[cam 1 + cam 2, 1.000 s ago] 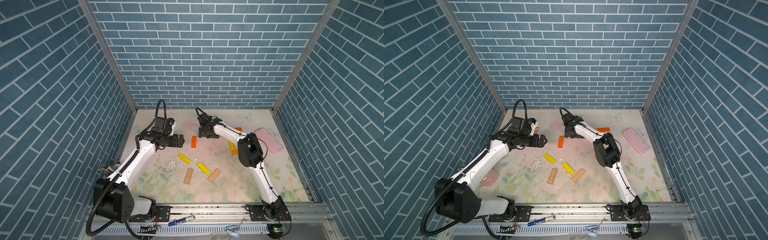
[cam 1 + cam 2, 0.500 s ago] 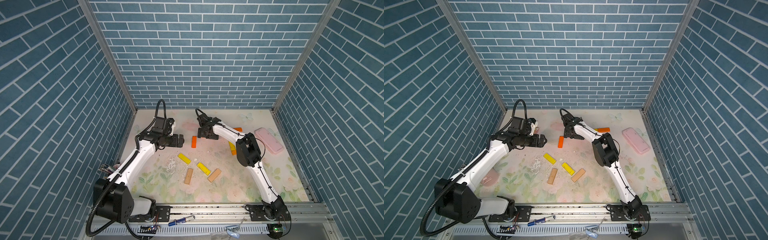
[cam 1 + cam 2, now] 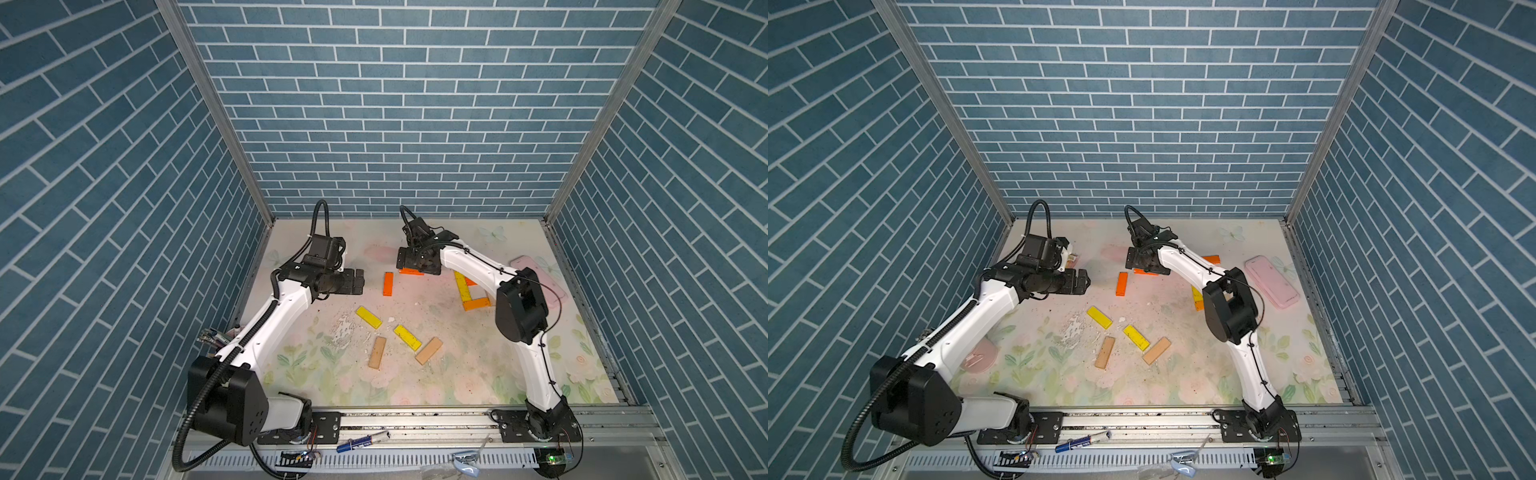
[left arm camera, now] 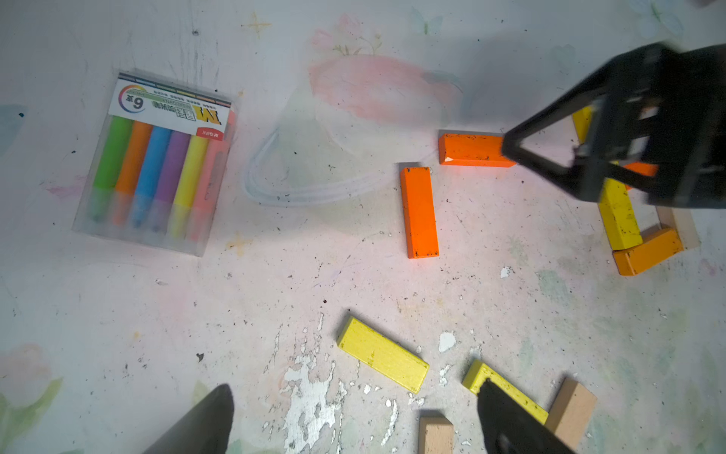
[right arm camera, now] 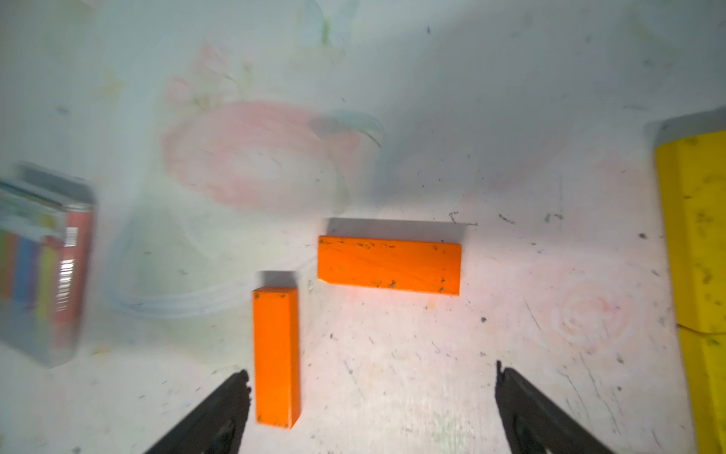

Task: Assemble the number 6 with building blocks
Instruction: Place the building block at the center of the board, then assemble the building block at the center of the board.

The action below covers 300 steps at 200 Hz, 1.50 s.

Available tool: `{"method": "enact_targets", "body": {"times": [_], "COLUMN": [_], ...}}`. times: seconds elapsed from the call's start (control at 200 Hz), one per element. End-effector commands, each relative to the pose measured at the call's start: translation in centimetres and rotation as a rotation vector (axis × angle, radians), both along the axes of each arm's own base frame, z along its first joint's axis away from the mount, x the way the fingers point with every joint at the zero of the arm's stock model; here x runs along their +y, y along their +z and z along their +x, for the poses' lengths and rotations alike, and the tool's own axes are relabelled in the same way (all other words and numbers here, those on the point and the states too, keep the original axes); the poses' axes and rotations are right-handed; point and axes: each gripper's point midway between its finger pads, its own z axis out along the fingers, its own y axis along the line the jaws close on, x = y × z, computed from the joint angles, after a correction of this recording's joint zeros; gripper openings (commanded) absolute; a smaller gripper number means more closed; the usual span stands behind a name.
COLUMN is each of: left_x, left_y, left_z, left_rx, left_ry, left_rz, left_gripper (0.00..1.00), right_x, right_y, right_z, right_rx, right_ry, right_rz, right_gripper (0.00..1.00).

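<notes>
Right tool [image 5: 371,369] wide open, empty, over orange block [image 5: 389,264]

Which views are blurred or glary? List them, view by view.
Right wrist view: motion blur throughout, worst on the marker pack; hot light washes the table around the orange blocks. Left wrist view: table sharp, the right gripper smeared. Both top views: sharp and evenly lit.

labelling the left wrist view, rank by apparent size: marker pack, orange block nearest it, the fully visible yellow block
1. marker pack, clearly largest
2. orange block and yellow block: look about alike, so unranked
</notes>
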Motion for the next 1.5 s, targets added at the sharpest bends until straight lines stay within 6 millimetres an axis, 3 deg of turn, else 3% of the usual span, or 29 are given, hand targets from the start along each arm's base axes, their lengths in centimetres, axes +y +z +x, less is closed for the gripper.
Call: {"method": "enact_targets", "body": {"times": [0.0,0.19,0.295,0.515,0.7,1.07,1.26,1.495], "left_x": [0.2,-2.4,-4.4,-9.1,-11.0,-11.2,-11.1,-11.3], "left_y": [-0.7,-3.0,-4.8,-8.4,-10.8,-14.5,-15.0,-15.2], "left_z": [-0.2,0.2,1.0,3.3,5.3,6.6,6.6,7.7], "left_rx": [0.047,0.101,0.135,0.178,0.204,0.258,0.247,0.234], "left_ry": [0.047,0.014,-0.013,-0.068,-0.081,-0.101,-0.124,-0.141], "left_rz": [-0.005,0.031,0.055,0.08,0.109,0.181,0.193,0.199], "left_gripper": [0.94,0.9,0.85,0.75,0.65,0.48,0.31,0.24], "right_x": [-2.5,-8.9,-11.3,-14.3,-14.4,-14.3,-14.4,-14.5], "right_y": [4.4,4.5,4.2,2.8,2.1,1.3,1.1,0.7], "right_z": [-0.4,-3.5,-5.2,-7.2,-7.7,-7.1,-6.7,-6.5], "right_rx": [-0.089,-0.15,-0.176,-0.199,-0.201,-0.196,-0.192,-0.181], "right_ry": [-0.045,-0.03,-0.004,-0.015,-0.01,-0.001,0.002,0.013], "right_rz": [0.078,0.002,-0.023,0.021,0.064,0.05,0.037,0.023], "right_gripper": [0.95,0.89,0.86,0.83,0.82,0.81,0.81,0.8]}}
